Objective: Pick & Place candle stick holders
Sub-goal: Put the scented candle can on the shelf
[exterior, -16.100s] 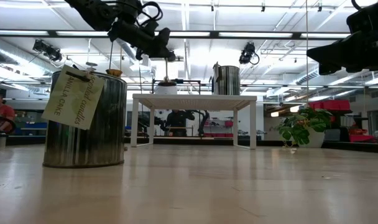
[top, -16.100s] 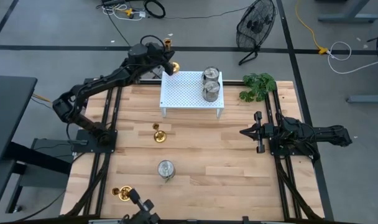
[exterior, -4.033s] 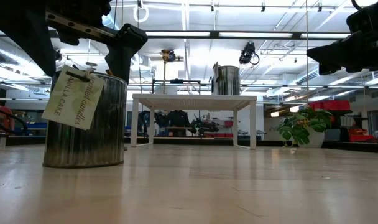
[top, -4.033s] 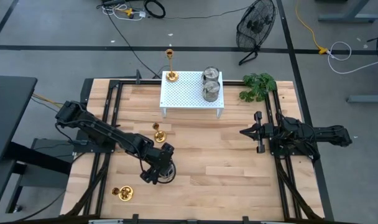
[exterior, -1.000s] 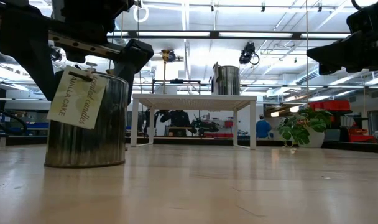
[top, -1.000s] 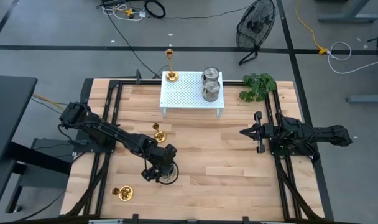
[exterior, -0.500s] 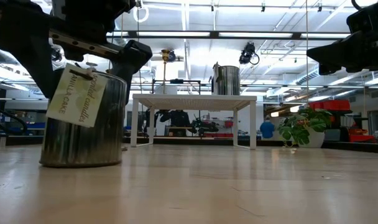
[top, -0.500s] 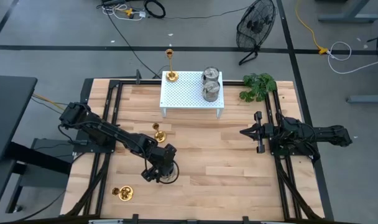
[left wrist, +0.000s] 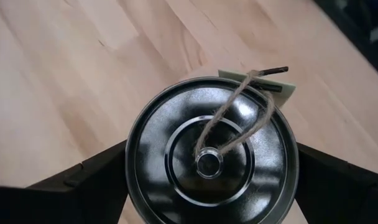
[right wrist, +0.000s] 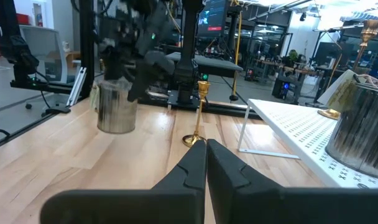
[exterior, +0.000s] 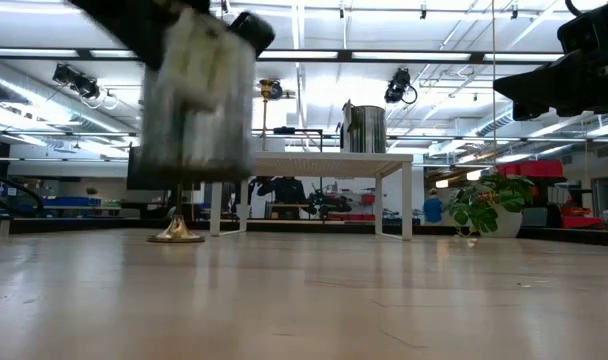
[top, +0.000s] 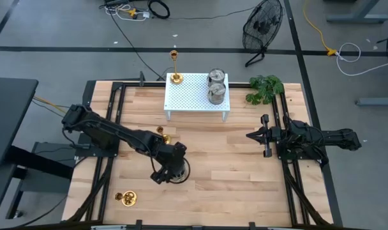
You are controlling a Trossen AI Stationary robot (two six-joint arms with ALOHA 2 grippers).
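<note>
Silver and shiny, one squat can-like holder sits clenched between the fingers of our left hand, over the middle of the wooden surface. From the low camera it hangs clear above the boards, a paper tag on its side. Our left wrist camera looks down on its round lid, where a twine loop runs off to the tag, and one dark finger presses on each side.

Two more silver holders stand together on the white perforated rack at the far side. One gold holder stands on the rack's far left corner. A second gold holder stands on the surface just beyond our left arm, and a third stands near the near left corner.

Our right hand waits at the right side, well apart from all of them, its fingers pressed together. A green plant sits at the far right.
</note>
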